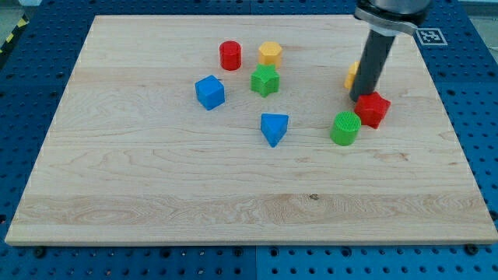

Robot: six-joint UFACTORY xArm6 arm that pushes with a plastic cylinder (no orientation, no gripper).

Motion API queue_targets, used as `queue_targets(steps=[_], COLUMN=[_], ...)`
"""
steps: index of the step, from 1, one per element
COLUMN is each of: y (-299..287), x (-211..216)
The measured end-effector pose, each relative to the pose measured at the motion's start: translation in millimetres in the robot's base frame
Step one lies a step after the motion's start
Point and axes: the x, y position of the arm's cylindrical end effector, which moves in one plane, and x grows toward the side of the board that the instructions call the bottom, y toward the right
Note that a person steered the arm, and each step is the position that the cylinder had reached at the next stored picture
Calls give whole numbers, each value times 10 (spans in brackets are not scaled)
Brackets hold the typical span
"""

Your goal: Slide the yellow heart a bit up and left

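The yellow heart [352, 75] is mostly hidden behind my dark rod at the view's upper right; only a yellow sliver shows left of the rod. My tip [361, 99] rests on the board just below and right of that sliver, touching or nearly touching the red block [373, 109]. A green cylinder [345, 128] stands just below and left of the tip.
A red cylinder [230, 55], a yellow hexagon [270, 53] and a green star [264, 80] cluster at the upper middle. A blue cube [209, 92] lies left of them. A blue triangle [274, 127] sits near the centre of the wooden board [156, 194].
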Motion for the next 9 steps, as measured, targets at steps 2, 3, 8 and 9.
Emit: queue_targets(steps=[2,3,8,9], y=[125,-78,-167,-114], x=[28,-31,-182,-195])
